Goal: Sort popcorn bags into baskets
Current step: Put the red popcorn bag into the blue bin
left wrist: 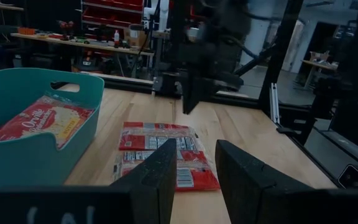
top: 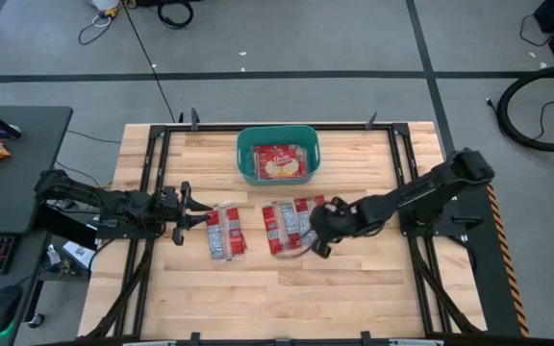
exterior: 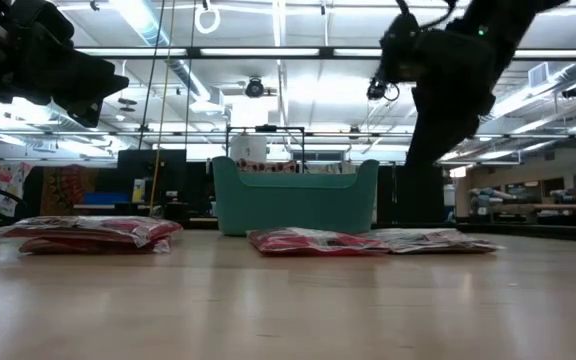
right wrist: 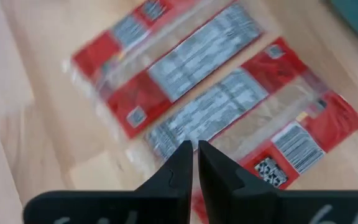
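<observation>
Bench: a light wooden bench (top: 354, 288) holds all the things, with a black frame round it.

Teal tub: the teal tub (top: 249, 157) sits at the far middle of the bench. One popcorn bag (top: 280, 162) lies flat inside it, red and pale side up.

Left pile: a pile of popcorn bags (top: 225, 231) lies on the bench in front of the tub, a bit to the left. From the low view the bags sit stacked on each other (exterior: 88, 232).

Right pile: more popcorn bags (top: 287, 224) lie just beside the left pile, with a small gap of wood between them. They lie flat, side by side and partly over each other.

Left gripper: the left gripper (top: 192, 213) is at the left edge of the left pile, up off the bench. Its two fingers (left wrist: 160, 177) are apart, with a gap between them. It holds nothing.

Right gripper: the right gripper (top: 317, 229) is at the right edge of the right pile, right above the bags. Its two fingers (right wrist: 179, 168) are almost pressed together, with only a thin slit left. Nothing is between them.

Desk: a dark desk (top: 27, 144) stands to the left of the bench.
</observation>
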Motion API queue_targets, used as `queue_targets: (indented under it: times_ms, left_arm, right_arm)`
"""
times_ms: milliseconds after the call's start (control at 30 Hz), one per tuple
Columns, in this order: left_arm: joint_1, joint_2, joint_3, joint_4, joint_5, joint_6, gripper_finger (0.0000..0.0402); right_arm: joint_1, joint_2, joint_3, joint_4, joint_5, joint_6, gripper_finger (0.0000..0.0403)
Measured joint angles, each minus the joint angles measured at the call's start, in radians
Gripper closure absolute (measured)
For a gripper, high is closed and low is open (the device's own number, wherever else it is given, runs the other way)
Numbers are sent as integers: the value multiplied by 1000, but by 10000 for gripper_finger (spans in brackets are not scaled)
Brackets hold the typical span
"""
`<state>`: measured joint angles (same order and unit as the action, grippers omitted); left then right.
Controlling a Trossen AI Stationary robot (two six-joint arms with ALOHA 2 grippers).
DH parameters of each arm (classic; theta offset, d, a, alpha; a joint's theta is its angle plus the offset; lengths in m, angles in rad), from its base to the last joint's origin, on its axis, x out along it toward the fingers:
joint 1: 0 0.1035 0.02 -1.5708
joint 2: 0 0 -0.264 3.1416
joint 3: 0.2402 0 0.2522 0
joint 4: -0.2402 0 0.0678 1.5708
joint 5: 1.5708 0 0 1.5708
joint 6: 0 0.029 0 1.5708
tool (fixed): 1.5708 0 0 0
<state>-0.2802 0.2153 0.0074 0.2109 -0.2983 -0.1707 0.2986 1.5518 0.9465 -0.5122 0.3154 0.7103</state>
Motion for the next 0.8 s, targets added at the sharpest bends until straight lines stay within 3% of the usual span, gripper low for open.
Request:
queue_targets:
  times_ms: [200,400,600,800]
  left_arm:
    - [0,0,0,0,0,0,285]
    - [0,0,0,0,0,0,285]
    - [0,0,0,0,0,0,285]
    - [0,0,0,0,0,0,285]
  right_arm:
    - [72,166,196,-173,-24,-156,353]
    - [101,318,333,-345,-30,-167,287]
    - [120,426,394,-465,2,-181,216]
    - [152,483,406,-490,98,-199,179]
